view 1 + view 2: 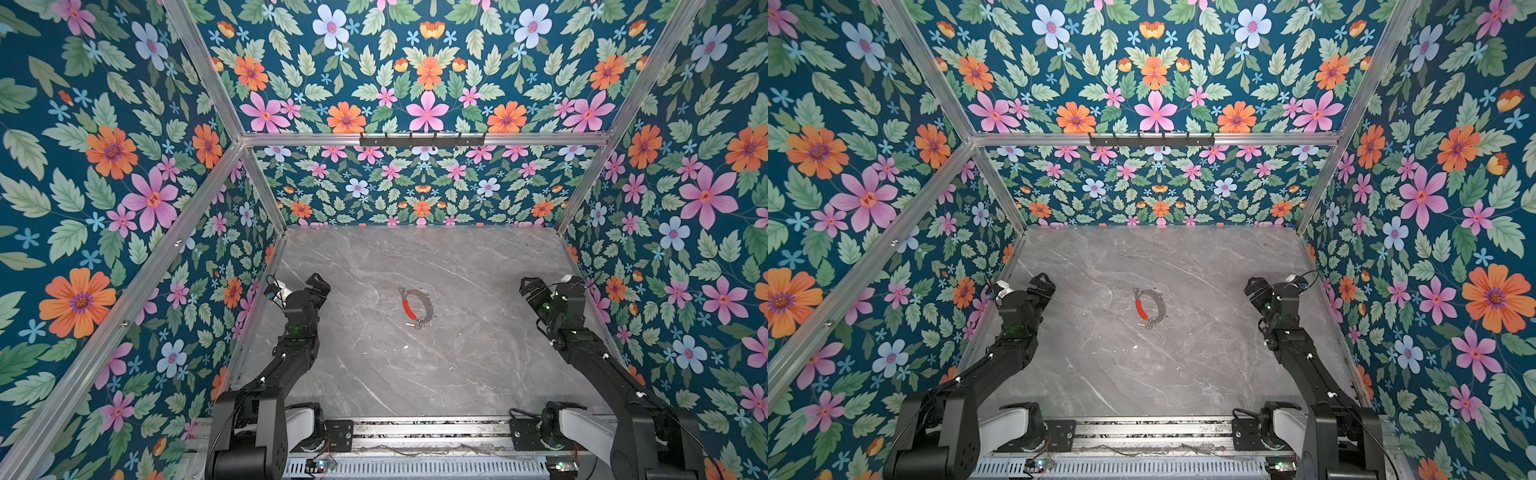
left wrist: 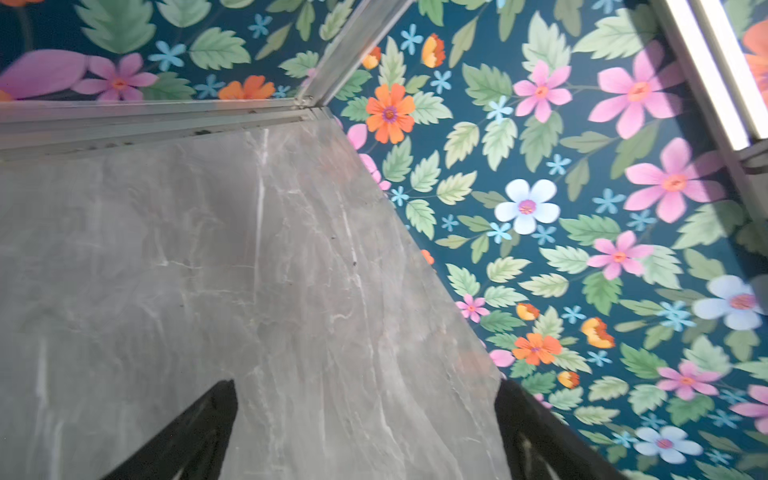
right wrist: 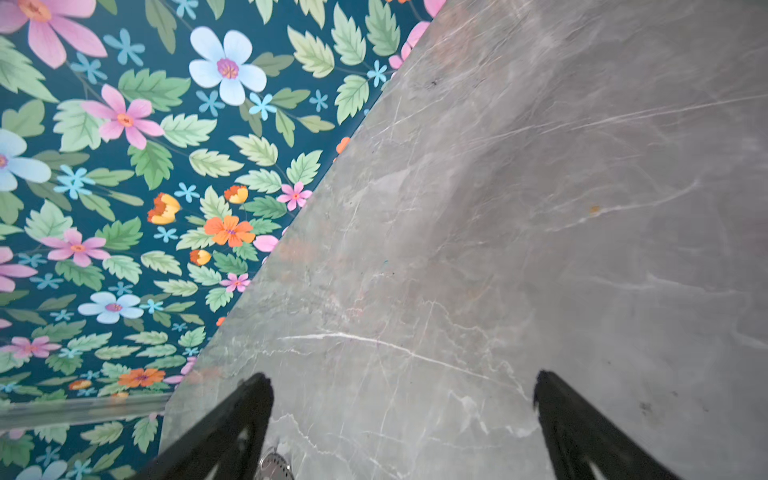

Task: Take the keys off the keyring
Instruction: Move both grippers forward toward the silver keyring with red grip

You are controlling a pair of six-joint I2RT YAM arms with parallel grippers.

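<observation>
The keyring (image 1: 416, 308) lies flat mid-counter (image 1: 457, 365), its tiny keys (image 1: 417, 325) at its 6 o'clock edge. Left gripper (image 1: 318, 286) at 9 o'clock and right gripper (image 1: 528, 286) at 3 o'clock both gape wide, holding nothing.

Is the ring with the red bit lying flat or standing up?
Lying flat. The keyring rests on the table, its whole hoop visible from above in both top views.

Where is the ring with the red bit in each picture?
Top view: the keyring lies mid-table, between the arms.
Top view: the same keyring, slightly left of centre.
Left wrist: not in it.
Right wrist: not in it.
Shared landmark: the grey marble table, in all four views.
</observation>
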